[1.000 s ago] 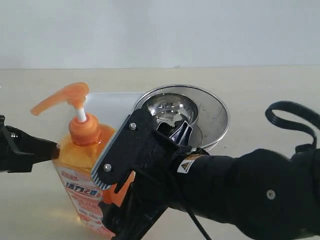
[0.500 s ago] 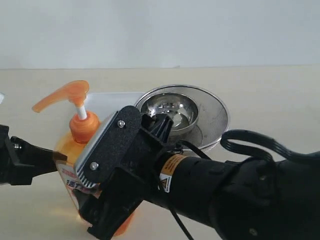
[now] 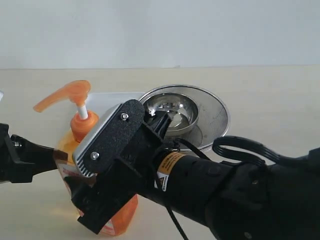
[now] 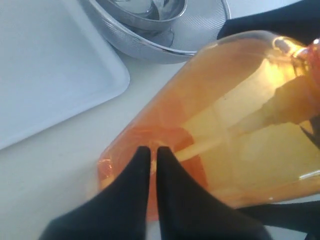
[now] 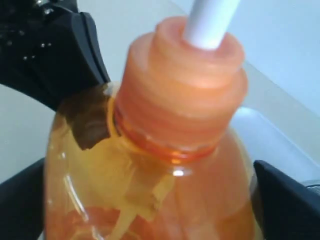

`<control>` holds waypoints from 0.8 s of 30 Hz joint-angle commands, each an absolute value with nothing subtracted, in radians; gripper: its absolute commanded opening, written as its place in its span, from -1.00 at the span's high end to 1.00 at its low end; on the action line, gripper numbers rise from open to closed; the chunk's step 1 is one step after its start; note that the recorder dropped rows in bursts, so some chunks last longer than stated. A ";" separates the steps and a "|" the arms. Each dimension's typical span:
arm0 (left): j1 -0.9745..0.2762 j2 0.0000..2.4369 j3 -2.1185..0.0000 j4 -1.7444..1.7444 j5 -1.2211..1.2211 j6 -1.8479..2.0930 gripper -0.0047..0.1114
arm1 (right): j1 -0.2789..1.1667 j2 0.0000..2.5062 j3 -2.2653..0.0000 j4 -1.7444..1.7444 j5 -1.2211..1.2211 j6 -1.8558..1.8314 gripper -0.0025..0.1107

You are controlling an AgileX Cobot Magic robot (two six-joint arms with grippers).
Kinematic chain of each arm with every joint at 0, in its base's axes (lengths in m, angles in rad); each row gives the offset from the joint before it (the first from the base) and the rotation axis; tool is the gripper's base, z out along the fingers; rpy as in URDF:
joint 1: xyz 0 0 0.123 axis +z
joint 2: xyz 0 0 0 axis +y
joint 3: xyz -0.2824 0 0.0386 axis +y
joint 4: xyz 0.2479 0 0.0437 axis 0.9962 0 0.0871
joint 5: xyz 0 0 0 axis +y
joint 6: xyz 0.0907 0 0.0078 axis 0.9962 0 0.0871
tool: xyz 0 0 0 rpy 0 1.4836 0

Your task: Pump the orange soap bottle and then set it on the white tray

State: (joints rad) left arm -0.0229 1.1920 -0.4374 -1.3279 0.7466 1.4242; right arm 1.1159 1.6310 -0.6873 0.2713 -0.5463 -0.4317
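The exterior view looks low across the table from its near side; both wrist views sit very close. All three share the orange soap bottle.

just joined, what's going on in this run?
The right hand is wide open around the body of the orange soap bottle, not gripping it. The left hand, fingers together, has its tips against the bottle's side. The pump head is up with its white stem showing, and nothing is on it. The bottle is off the white tray, which lies behind it beside a steel strainer bowl.
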 commanded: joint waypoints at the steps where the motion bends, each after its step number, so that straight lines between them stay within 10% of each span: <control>1: -0.025 1.195 -0.433 -1.346 0.779 1.432 0.84 | 1.116 1.628 -0.691 0.267 -0.557 -0.412 -0.20; 11: -0.025 1.195 -0.433 -1.346 0.781 1.432 0.84 | 1.116 1.628 -0.691 0.267 -0.557 -0.367 0.93; 24: -0.025 1.195 -0.433 -1.388 0.861 1.493 0.84 | 1.116 1.628 -0.691 0.127 -0.576 -0.348 0.96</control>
State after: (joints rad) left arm -0.0223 1.1920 -0.4374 -1.3460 0.7599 1.4487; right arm 1.1159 1.6310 -0.6873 0.2383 -0.5445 -0.3541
